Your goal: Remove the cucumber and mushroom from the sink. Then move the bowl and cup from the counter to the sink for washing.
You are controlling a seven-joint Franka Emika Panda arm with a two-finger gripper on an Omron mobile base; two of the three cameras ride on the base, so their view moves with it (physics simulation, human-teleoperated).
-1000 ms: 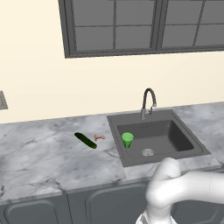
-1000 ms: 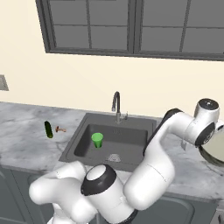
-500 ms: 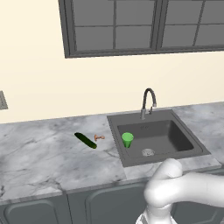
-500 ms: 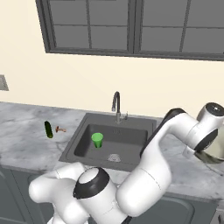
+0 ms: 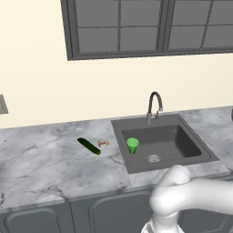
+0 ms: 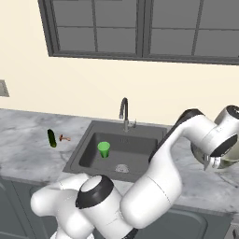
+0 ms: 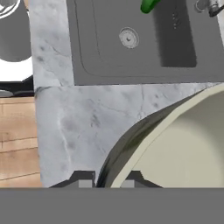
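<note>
The tool sits at the rim of the wide, pale beige-grey round bowl held up above the grey-white marbled stone worktop just right of the sink. Judged step: carrying the bowl over, which calls for a firm rim grip, a level lift and a clean pass over the edge of the dark grey recessed sink. Beyond, the bright green tapered cup stands in the basin, while the slim dark green cucumber and tiny orange-brown mushroom lie on the worktop left of it.

A dark-framed window with several panes spans the cream wall at the far side, a grey wall plate sits at the far left, and wooden floor shows below.
</note>
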